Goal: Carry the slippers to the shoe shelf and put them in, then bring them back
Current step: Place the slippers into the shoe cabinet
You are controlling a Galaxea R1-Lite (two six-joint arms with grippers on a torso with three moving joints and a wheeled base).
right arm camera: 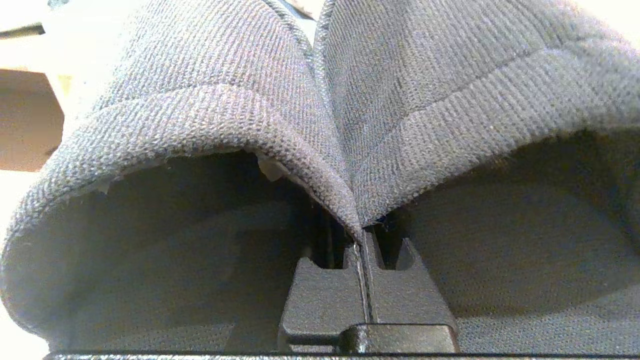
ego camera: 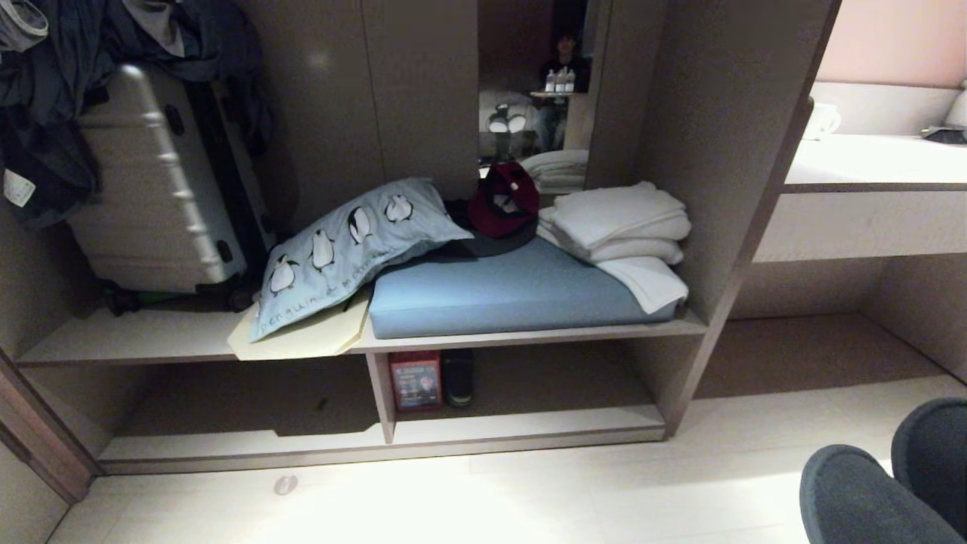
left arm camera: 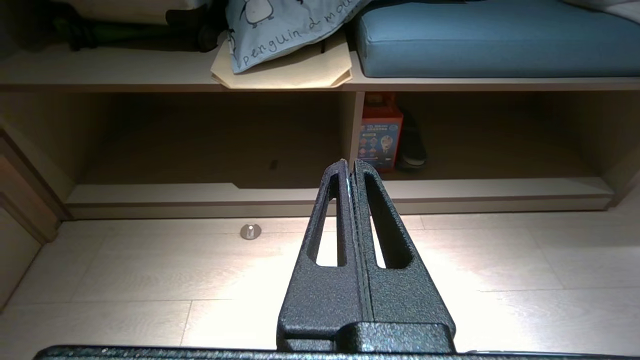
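My right gripper (right arm camera: pixel 361 235) is pinched tight on the slippers (right arm camera: pixel 320 130), clamping their two inner side walls together so one slipper hangs on each side of my fingers, openings toward my wrist and toes pointing away. From my head, the two dark toes (ego camera: pixel 869 491) sit low at my right, above the pale floor (ego camera: pixel 453 506).

My left gripper (left arm camera: pixel 351 165) is closed with nothing in it, fingers pressed flat together, pointing level over the floor toward the shelf.

Ahead of both hands lies a broad strip of bare floor with only a small round metal stud (left arm camera: pixel 250 231) set in it, off to the left of my left fingertips.

Beyond that strip runs the raised front lip of the shoe shelf (ego camera: pixel 521 434). An upright divider (ego camera: pixel 381 397) splits it. The bay to its left stands open and dark. The bay to its right holds a red box (ego camera: pixel 415 381) just beside the divider and a black shoe (ego camera: pixel 458 378) next to the box, with open room further right.

Above the shelf, the bench board carries a blue cushion (ego camera: pixel 514 295), a penguin pillow (ego camera: pixel 347 249) overhanging its front edge, and folded white towels (ego camera: pixel 619 227).
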